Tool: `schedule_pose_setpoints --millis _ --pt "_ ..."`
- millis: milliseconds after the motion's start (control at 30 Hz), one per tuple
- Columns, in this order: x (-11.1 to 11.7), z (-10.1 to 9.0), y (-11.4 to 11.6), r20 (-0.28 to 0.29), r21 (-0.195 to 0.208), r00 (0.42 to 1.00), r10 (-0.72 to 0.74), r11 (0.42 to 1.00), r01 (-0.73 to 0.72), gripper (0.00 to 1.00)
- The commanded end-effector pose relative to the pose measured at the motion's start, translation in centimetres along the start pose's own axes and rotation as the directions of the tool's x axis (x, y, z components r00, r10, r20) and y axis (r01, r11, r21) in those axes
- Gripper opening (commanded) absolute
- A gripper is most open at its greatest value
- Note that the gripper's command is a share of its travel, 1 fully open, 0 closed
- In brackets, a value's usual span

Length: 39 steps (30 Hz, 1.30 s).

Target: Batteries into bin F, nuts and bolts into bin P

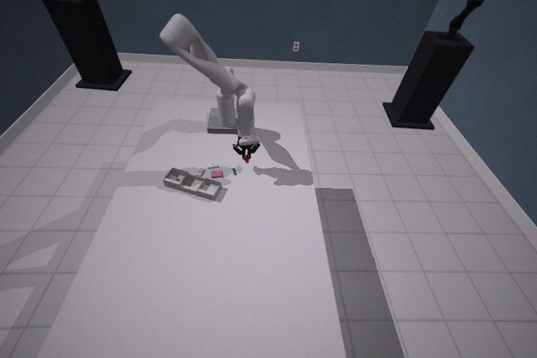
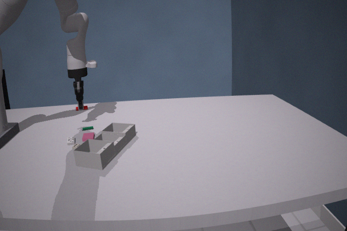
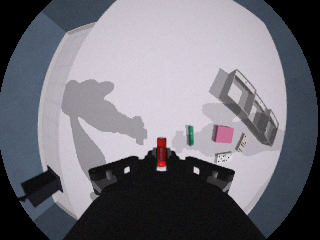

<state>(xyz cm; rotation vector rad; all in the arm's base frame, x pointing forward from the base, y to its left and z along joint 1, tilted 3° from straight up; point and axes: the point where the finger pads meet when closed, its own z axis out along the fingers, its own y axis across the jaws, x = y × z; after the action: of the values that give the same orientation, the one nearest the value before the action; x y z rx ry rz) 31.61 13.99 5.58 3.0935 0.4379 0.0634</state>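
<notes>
A white robot arm rises from a grey base at one end of a pale table. From its high elbow the arm reaches out over the table, then bends so that its last section hangs nearly straight down. At its lower end, a black gripper points at the table top. Its two fingers are nearly together, pinching a red battery around the middle, with both red ends sticking out. The battery lies level in the grip and is held above the table.

Near the gripper, a green battery lies on its side on the table. Beyond it are a pink block, a white domino with dark dots, and a cream domino. Just beside these stands a row of three joined grey bins. One end bin contains a small dark item, too small to identify. The letters on the bins cannot be read.
</notes>
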Motion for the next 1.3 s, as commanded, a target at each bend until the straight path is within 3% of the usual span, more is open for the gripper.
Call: schedule_pose_setpoints --millis 0,533,1033,1100,1267 --pt "0.1 -0.1 0.0 -0.002 0.000 1.000 0.001 1.000 -0.001 0.09" --pt "0.1 -0.8 0.0 -0.002 -0.001 1.000 0.001 1.000 -0.001 0.09" --pt "2.4 -0.8 8.7 -0.002 -0.001 1.000 0.001 1.000 -0.001 0.09" --pt "2.4 -0.8 8.7 -0.002 -0.001 1.000 0.001 1.000 -0.001 0.09" --pt "3.1 -0.8 11.6 -0.002 -0.001 1.000 0.001 1.000 -0.001 0.09"
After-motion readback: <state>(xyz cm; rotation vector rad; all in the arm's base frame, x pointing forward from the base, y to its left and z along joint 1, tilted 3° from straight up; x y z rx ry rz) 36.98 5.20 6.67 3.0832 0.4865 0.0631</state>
